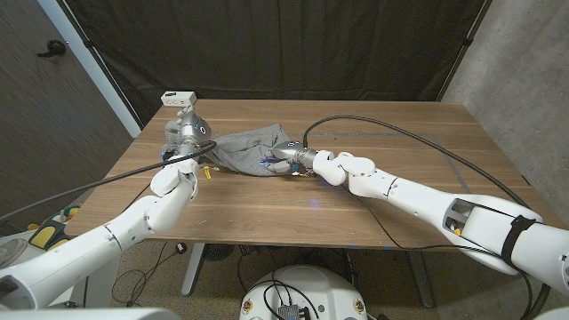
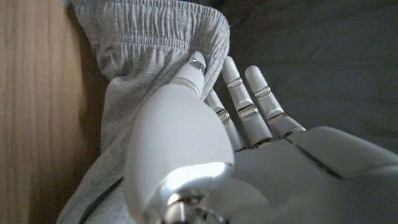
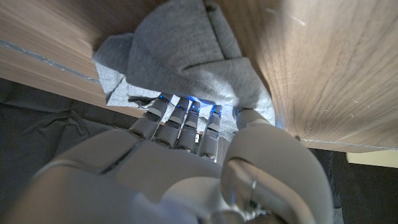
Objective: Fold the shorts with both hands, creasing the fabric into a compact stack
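Both my hands are on the grey shorts (image 1: 242, 153), which lie bunched on the wooden table (image 1: 418, 142), toward its left and far part.

In the head view my left hand (image 1: 190, 131) stands at the left end of the cloth, and in the left wrist view I see its thumb pressed on the elastic waistband (image 2: 155, 28) while the other fingers (image 2: 249, 106) reach straight behind the fabric, so this hand pinches the waistband. My right hand (image 1: 298, 158) is at the right end of the shorts; in the right wrist view its fingertips (image 3: 186, 112) go under a folded edge of the cloth and the thumb touches the same edge from the side, but it does not grip the fabric yet. A black cable (image 1: 391, 133) curves over the table behind my right arm.
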